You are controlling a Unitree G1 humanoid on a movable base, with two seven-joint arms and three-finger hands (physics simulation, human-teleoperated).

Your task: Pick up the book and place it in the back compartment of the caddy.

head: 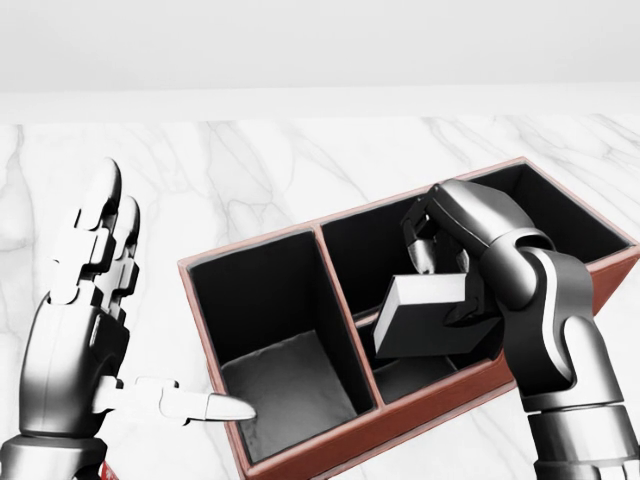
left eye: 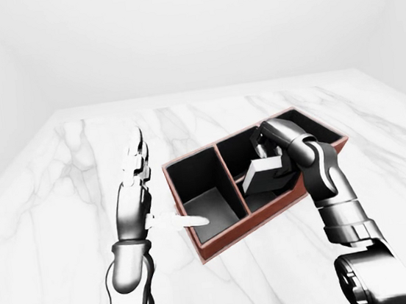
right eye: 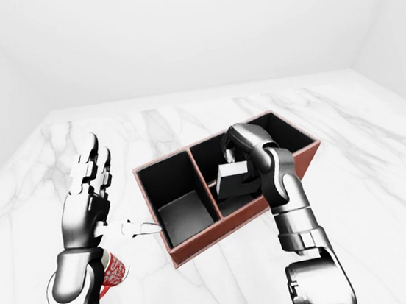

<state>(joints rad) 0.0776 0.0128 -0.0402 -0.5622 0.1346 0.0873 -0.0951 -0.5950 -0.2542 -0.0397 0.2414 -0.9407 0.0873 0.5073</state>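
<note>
A red-brown caddy [head: 250, 247] with black-lined compartments lies slantwise on the marble top. My right hand [head: 445, 285] is shut on the book [head: 430, 320], a grey block with a pale upper edge. The book is tilted, its lower part down inside the middle compartment, which lies between an empty compartment on the left of the head view and another at the upper right. My left hand [head: 140, 320] is open beside the caddy's left end, fingers pointing up and thumb [head: 215, 405] reaching toward the caddy's near corner without touching the book.
A red patterned mug [right eye: 112, 270] stands on the marble under my left forearm in the right-eye view. The marble table [left eye: 62, 214] extends widely around the caddy; its far edge meets a plain white wall.
</note>
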